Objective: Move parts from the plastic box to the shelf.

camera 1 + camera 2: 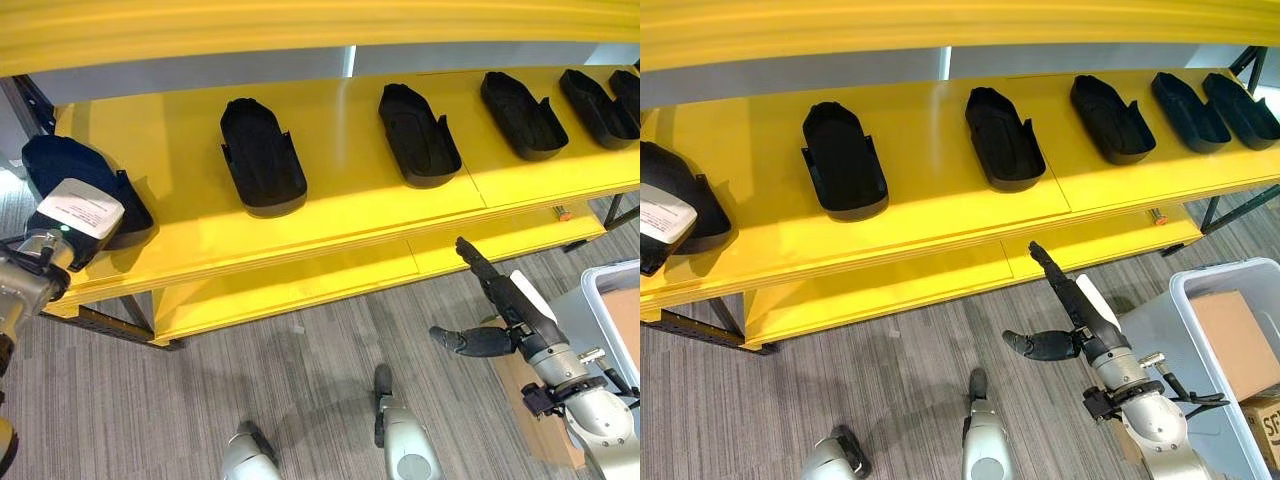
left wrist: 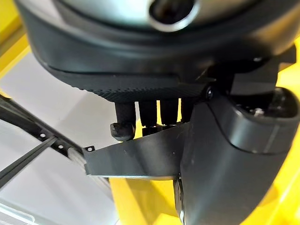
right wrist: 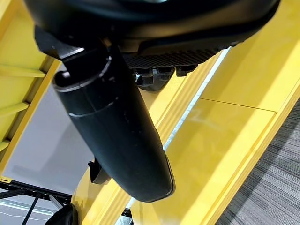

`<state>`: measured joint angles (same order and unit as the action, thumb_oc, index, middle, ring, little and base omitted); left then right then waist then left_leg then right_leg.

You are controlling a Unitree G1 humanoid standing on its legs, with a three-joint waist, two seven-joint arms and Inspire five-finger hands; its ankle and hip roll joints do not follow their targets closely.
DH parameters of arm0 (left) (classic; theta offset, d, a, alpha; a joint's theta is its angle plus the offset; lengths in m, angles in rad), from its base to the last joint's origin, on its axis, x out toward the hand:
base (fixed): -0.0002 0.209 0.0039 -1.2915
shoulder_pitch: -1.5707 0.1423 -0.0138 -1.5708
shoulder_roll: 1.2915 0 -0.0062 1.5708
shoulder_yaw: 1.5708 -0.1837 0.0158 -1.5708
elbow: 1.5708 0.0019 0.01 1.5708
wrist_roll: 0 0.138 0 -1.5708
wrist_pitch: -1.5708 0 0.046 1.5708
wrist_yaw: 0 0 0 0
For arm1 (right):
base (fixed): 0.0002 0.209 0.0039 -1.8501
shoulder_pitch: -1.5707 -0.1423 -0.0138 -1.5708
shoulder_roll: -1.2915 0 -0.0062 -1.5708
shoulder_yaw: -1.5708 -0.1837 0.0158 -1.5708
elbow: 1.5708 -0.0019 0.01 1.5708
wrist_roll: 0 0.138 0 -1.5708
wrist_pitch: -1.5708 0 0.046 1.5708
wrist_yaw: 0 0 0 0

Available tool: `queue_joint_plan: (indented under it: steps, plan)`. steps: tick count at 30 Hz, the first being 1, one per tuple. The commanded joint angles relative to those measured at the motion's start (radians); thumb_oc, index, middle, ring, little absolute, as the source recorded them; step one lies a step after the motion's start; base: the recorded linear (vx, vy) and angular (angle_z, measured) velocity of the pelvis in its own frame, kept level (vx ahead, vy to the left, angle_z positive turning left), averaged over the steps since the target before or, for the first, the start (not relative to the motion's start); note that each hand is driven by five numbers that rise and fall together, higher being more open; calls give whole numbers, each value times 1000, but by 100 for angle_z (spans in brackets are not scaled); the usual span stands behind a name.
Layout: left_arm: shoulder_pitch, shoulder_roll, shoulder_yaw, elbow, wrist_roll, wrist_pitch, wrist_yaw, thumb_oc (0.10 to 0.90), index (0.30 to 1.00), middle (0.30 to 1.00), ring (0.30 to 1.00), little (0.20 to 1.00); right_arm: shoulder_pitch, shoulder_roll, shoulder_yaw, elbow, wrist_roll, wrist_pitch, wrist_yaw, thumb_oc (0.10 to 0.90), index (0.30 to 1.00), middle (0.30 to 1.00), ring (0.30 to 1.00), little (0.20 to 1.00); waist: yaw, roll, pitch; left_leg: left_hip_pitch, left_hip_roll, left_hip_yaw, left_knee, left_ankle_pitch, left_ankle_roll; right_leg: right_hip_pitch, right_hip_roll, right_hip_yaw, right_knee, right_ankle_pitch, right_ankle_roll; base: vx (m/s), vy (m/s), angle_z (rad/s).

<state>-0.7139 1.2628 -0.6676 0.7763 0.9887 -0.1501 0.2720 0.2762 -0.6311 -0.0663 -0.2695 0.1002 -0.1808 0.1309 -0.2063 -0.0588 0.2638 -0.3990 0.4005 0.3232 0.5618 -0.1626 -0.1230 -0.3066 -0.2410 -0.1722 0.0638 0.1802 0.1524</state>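
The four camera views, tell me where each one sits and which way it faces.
Left eye view: on the head, looking down at the yellow shelf; left hand on a black part, right hand open.
Right eye view: same scene, plus the plastic box.
Left wrist view: along the left hand, gripping the part.
Right wrist view: along the right hand, shelf beyond.
Both eye views share the shelf's row of parts.

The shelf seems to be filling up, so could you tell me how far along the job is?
Done: five black parts already lie in a row on the yellow shelf. In hand: the left hand grips a sixth part resting at the shelf's left end, not yet released. The right hand hangs open and empty below the shelf edge. Left: the plastic box holds cardboard boxes; whether parts remain cannot be seen.
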Motion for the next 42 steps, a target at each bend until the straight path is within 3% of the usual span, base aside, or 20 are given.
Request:
queue_joint_plan:
  steps: [1,6,13,25,42]
  plan:
    - [-89,96,30,-73,19,34,34,400,300,300,300,300,-67,-58,-124,-81,51,-80,-42,900,1000,1000,1000,1000,3,11,-56,-9,41,-93,-76,74,-40,102,-105,48,57,-66,91,0,0,0]
    - [-145,144,-43,-124,54,16,27,400,300,300,300,300,-60,-59,-128,-80,58,-77,-30,900,1000,1000,1000,1000,0,22,-58,-12,43,-92,-71,71,-41,95,-106,52,56,-66,92,6,5,-1]
    - [-174,201,-53,-202,58,1,15,400,300,300,300,300,-46,-50,-150,-80,50,-72,-25,900,1000,1000,1000,1000,9,25,-61,-27,37,-99,-65,67,-39,94,-108,47,54,-67,93,0,0,0]
    - [-169,195,-52,-134,42,10,0,400,300,300,300,300,-54,-53,-144,-76,43,-69,-21,900,1000,1000,1000,1000,9,30,-66,-52,34,-108,-48,58,-33,90,-110,41,50,-63,97,0,3,0]
    - [22,242,185,-249,27,33,-26,400,300,300,300,300,-74,-48,-174,-63,33,-50,-30,900,1000,1000,1000,1000,27,24,-53,-103,30,-128,-14,43,-25,85,-112,33,37,-49,96,1,9,2]
